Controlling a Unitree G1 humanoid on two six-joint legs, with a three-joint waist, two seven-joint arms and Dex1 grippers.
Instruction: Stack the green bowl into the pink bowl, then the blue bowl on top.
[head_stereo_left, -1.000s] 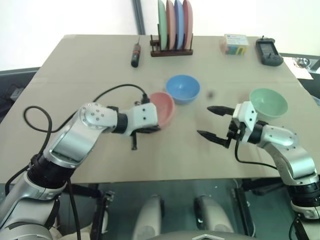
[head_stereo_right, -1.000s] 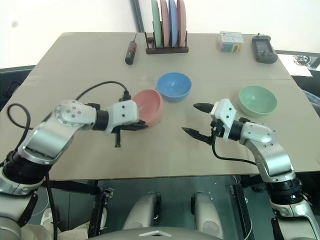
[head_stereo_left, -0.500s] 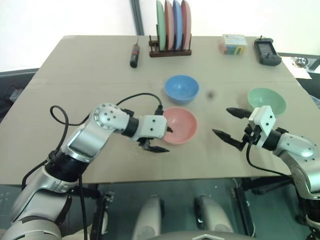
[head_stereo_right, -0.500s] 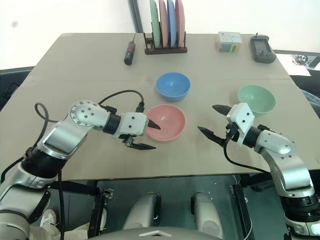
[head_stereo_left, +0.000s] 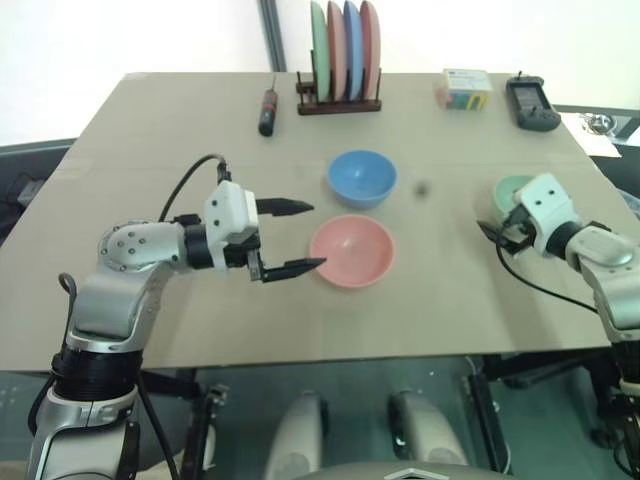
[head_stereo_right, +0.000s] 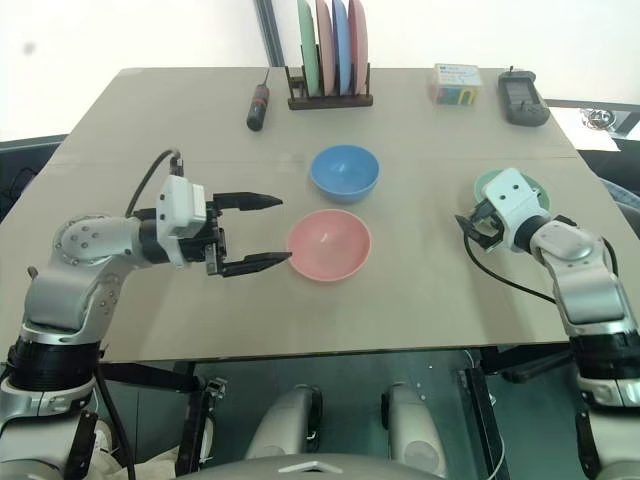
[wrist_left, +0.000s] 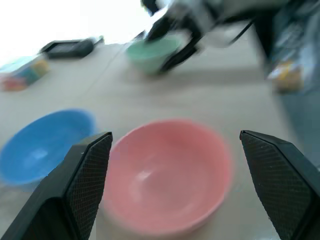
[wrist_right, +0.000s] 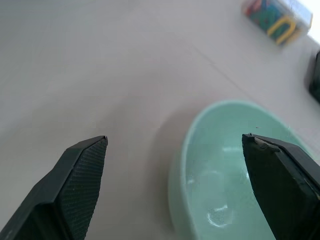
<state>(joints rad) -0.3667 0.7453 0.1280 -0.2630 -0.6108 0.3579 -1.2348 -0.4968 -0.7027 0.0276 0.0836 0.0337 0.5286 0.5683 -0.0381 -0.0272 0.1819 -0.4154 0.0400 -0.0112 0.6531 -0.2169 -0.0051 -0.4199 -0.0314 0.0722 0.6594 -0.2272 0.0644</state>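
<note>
Table (head_stereo_left: 150, 150): tan top, carries everything below.
Plate rack (head_stereo_left: 342, 60): at 12 o'clock, four upright plates.
Left gripper (head_stereo_left: 296, 238): jaws spread wide, empty, pointing at pink bowl from its 9 o'clock, apart from it.
Right gripper (wrist_right: 175, 165): jaws spread wide, empty, at near edge of green bowl.
Pink bowl (head_stereo_left: 352, 251): centre of table, upright, empty.
Blue bowl (head_stereo_left: 362, 178): just beyond pink bowl, 12 o'clock of it, apart.
Green bowl (head_stereo_right: 487, 183): 3 o'clock of pink bowl, well apart, partly behind right gripper.
Screwdriver (head_stereo_left: 268, 110): 11 o'clock, left of rack.
</note>
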